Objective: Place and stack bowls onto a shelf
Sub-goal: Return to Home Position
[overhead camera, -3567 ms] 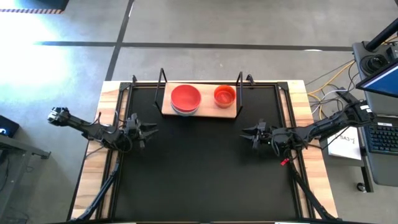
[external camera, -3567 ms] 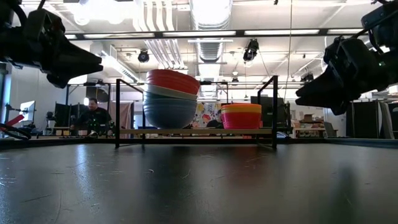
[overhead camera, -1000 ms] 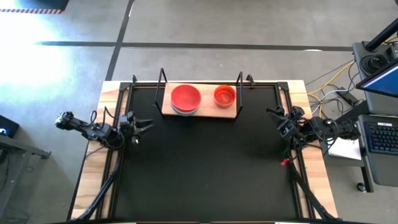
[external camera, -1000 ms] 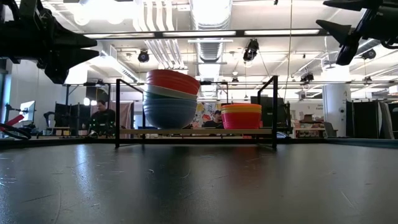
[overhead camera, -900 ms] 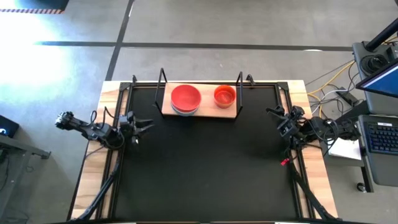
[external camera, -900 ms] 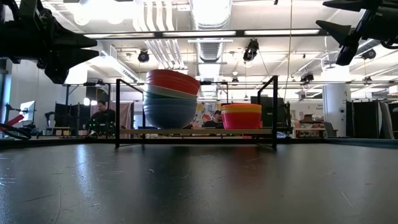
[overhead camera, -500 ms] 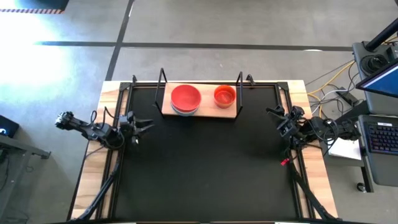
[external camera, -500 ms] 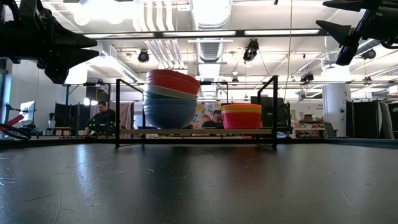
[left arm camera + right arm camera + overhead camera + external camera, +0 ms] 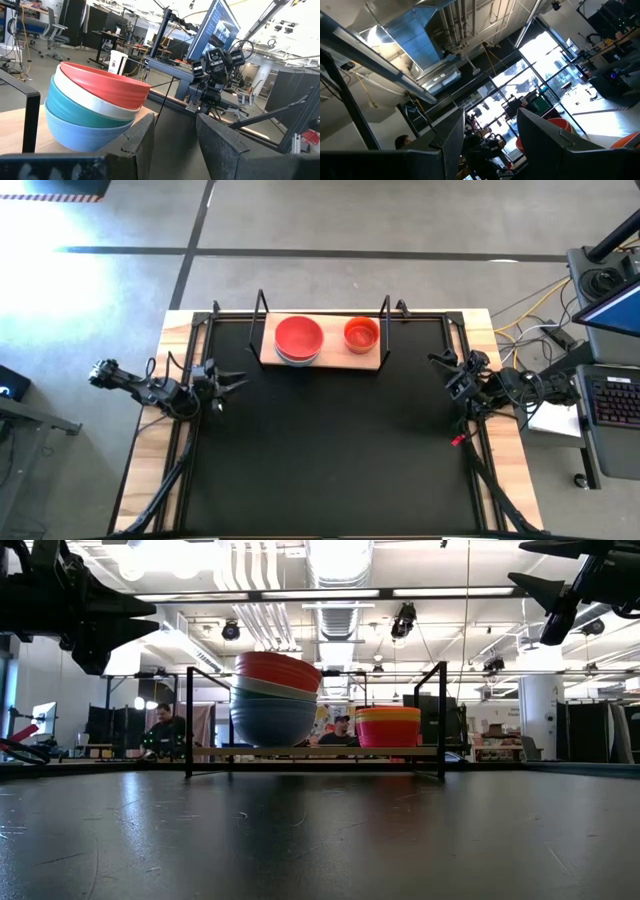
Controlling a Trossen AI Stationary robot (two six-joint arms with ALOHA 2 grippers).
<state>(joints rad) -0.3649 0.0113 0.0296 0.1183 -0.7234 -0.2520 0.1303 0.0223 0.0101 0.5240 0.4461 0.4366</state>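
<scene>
We count two stacks of bowls (image 9: 95, 107) on one shelf (image 9: 335, 356), which stands at the far edge of the mat (image 9: 320, 450) on the desk (image 9: 143, 465). The left stack (image 9: 275, 698) holds four: pale blue at the bottom, then teal, white and a red bowl (image 9: 298, 336) on top. The right stack (image 9: 389, 727) is lower. We see an orange bowl (image 9: 361, 332) on top, a yellow band under it and magenta-red lowest, but we cannot tell how many nest there. Two black wire uprights (image 9: 188, 720) close the shelf's ends.

Two arms flank the shelf. The left gripper (image 9: 234, 379) hangs just inside the mat's left edge, fingers apart and holding nothing. The right gripper (image 9: 441, 361) is by the mat's right edge, tilted up toward the ceiling, fingers also apart and empty. Two people (image 9: 165, 728) show in the room behind.

Against 3.6 s ago, both grippers have drawn back from the middle of the mat toward their own sides, the right one much farther and now raised. Over the last second neither arm has shifted, and both stacks stand as they did.
</scene>
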